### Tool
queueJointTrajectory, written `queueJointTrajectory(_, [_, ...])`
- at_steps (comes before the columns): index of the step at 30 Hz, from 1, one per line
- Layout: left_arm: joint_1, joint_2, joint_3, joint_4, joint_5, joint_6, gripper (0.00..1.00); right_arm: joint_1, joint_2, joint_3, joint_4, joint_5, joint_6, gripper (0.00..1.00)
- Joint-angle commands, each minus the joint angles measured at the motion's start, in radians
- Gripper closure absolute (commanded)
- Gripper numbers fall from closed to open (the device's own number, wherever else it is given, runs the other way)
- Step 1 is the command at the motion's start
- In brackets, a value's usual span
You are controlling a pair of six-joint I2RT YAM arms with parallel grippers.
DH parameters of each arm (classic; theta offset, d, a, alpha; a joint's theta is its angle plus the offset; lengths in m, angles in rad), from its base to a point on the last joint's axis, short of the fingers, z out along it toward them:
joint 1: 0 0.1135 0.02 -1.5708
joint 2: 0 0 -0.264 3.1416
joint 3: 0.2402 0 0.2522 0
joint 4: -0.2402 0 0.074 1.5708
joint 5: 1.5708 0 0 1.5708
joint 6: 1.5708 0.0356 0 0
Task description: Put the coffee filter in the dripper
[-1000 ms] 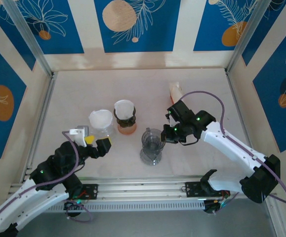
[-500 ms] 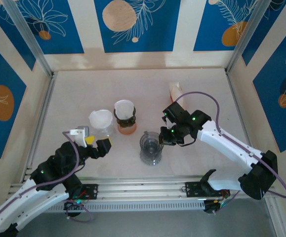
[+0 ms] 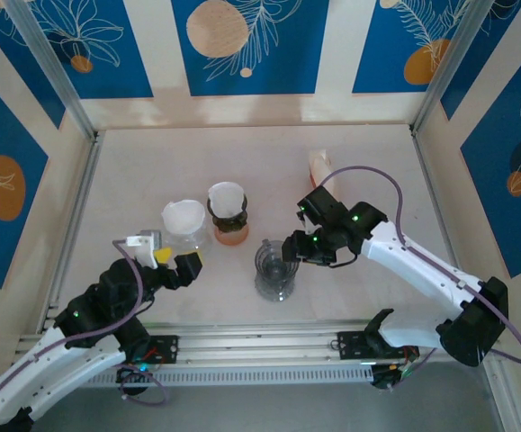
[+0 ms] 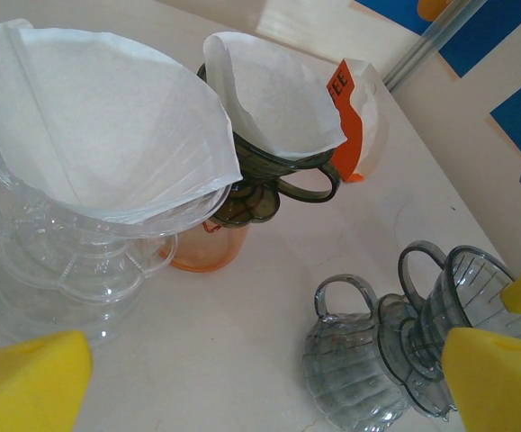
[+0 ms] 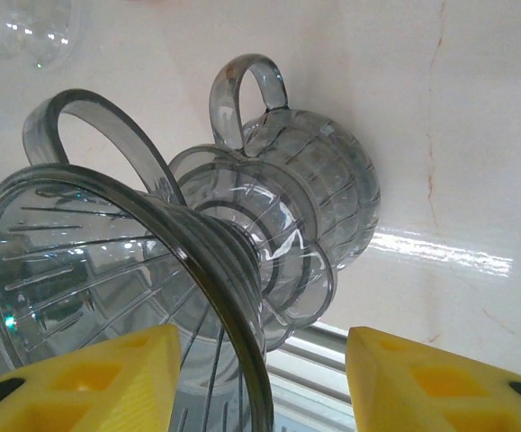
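A grey dripper [image 3: 275, 261] stands on a grey cup [image 4: 359, 369] in the middle front, its cone [image 5: 107, 261] bare inside. My right gripper [image 3: 289, 249] is at its right rim, open, and the rim runs between the yellow fingers [image 5: 422, 382]. A white coffee filter [image 4: 89, 126] sits in a clear dripper [image 3: 185, 223] at the left. Another filter [image 4: 273, 99] sits in a dark green dripper [image 3: 228, 209] on an orange cup. My left gripper [image 3: 177, 264] is open near the front left and holds nothing, its yellow fingertips [image 4: 31, 382] wide apart.
A pack of filters [image 3: 319, 166] with an orange label [image 4: 345, 108] stands at the back right of the drippers. Wooden walls with blue panels close in the table [image 3: 152, 162]. A metal rail [image 3: 260, 342] runs along the front edge.
My right gripper has hardly moved at the grey dripper's rim, and its jaws have gone from shut to open. The left arm has not moved.
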Motion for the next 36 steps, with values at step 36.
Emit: queueJointTrajectory(36, [-0.004,0.024,0.034,0.018,-0.021,0.016,0.0,-0.441,0.35,0.344,0.237,0.163,-0.183,0.46])
